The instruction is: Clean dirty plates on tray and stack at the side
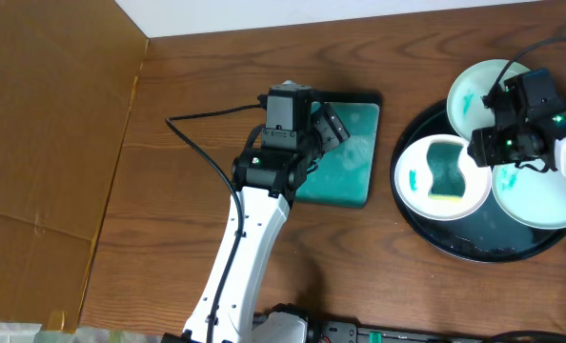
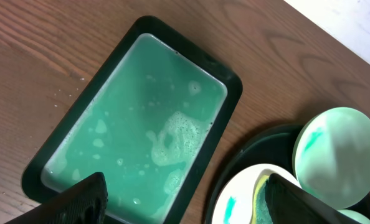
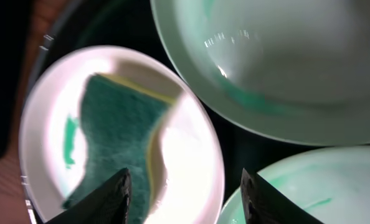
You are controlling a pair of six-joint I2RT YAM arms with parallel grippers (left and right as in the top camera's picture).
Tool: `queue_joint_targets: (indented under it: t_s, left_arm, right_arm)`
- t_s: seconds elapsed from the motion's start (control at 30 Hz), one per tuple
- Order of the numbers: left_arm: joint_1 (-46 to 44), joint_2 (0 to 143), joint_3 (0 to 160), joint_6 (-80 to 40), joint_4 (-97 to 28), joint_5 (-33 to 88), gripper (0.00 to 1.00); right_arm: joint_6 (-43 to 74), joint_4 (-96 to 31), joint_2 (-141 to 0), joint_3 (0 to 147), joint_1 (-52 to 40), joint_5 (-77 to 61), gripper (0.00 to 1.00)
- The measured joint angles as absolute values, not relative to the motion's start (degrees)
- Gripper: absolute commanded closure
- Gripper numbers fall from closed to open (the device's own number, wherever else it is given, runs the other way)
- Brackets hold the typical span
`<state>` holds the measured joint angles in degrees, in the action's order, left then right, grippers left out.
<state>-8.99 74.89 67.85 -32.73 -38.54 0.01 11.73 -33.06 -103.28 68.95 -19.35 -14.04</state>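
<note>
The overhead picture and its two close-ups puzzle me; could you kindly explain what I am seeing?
These are two robot arms at a wooden table. One picture looks down from above; the others come from cameras on each wrist. The left gripper hangs open over a rectangular dish of soapy teal water. The right gripper hangs open over a round black tray holding three white plates; a green-and-yellow sponge lies on one plate. Neither holds anything.
</note>
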Motion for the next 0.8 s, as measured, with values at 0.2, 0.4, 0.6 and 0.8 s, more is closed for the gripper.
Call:
queue_joint_targets:
  t_s: [0.2, 0.4, 0.6, 0.8]
  left_arm:
    - [-8.99, 75.00, 67.85, -32.73, -38.39, 0.01, 0.19]
    - [-8.99, 76.36, 67.85, -32.71, -38.39, 0.05, 0.19]
    - [-9.02, 76.73, 67.85, -30.28, -37.52, 3.66, 0.18]
    - [-9.02, 76.73, 67.85, -28.77, -37.47, 6.09, 0.30]
  right_arm:
    - [11.27, -33.47, -106.37, 69.21, -19.44, -14.04, 0.46]
    - [10.26, -32.93, -106.85, 69.38, -19.70, -14.00, 0.43]
    - [9.98, -32.62, -109.47, 69.63, -19.70, -13.72, 0.48]
    - [9.69, -34.09, -111.02, 69.71, -19.79, -13.54, 0.64]
